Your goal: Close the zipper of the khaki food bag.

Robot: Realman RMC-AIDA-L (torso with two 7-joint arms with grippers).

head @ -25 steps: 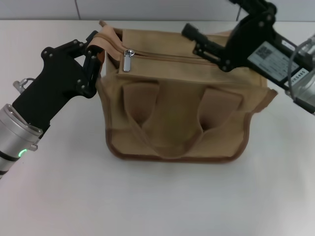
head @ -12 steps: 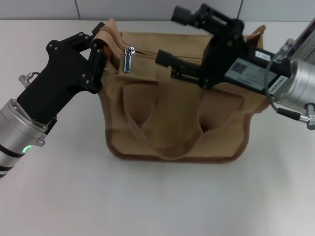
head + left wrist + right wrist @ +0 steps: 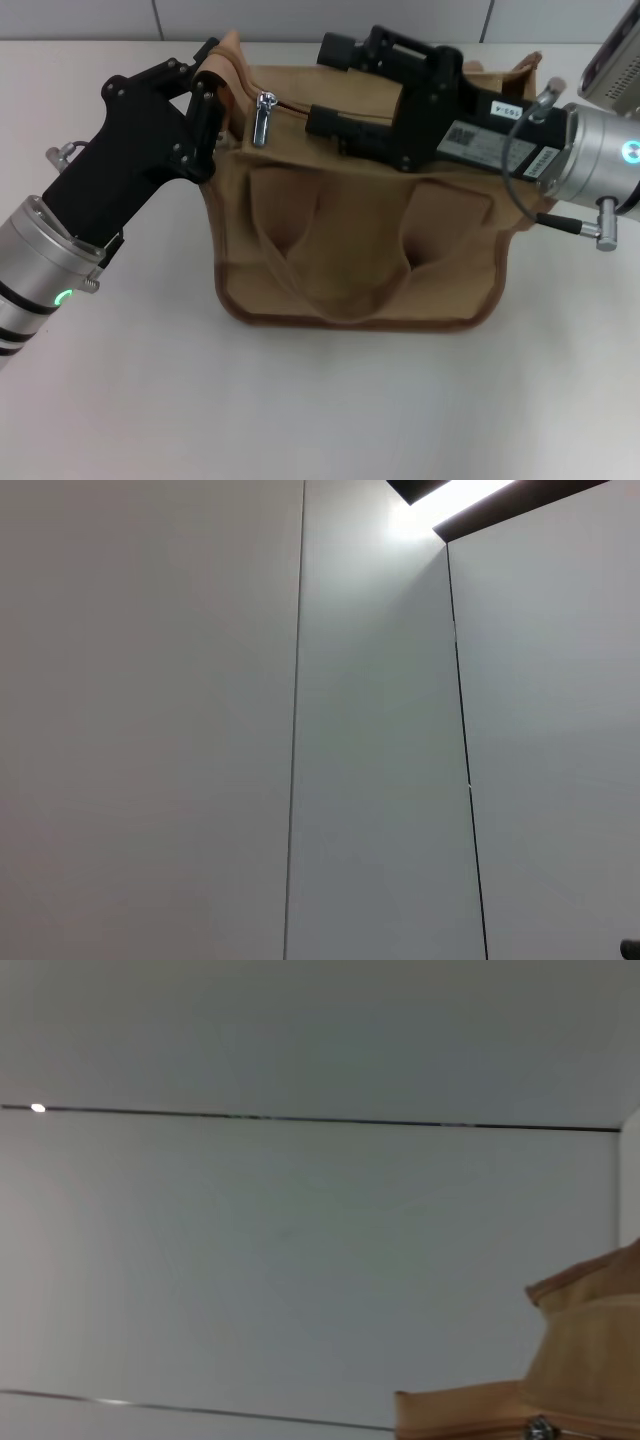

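- A khaki bag [image 3: 360,240] stands on a white table [image 3: 320,400], pockets and looped handles facing the robot.
- The zipper [image 3: 300,108] runs along the bag's top. Its silver pull [image 3: 262,116] sits at the end nearest the left arm, hanging down over the front edge.
- The left gripper [image 3: 212,82] is at the bag's left top corner, fingers closed narrowly on the tan corner tab [image 3: 225,62]. This looks like an anchoring hold, keeping the bag taut and steady so the pull can slide.
- The right gripper [image 3: 325,85] reaches across the bag's top from the right, lying low over the zipper line. Its two fingers are spread wide, holding nothing.
- The pull lies just beyond the right fingertips [image 3: 318,122], near them but not between them and not touching. The nearer finger lines up roughly with the zipper track.
- By my judgement the pull is not yet gripped. The fingers would need to reach a little farther left, then close on it.
- The right wrist view shows only wall, a bag corner and a glimpse of metal. The left wrist view shows wall and a bright light.
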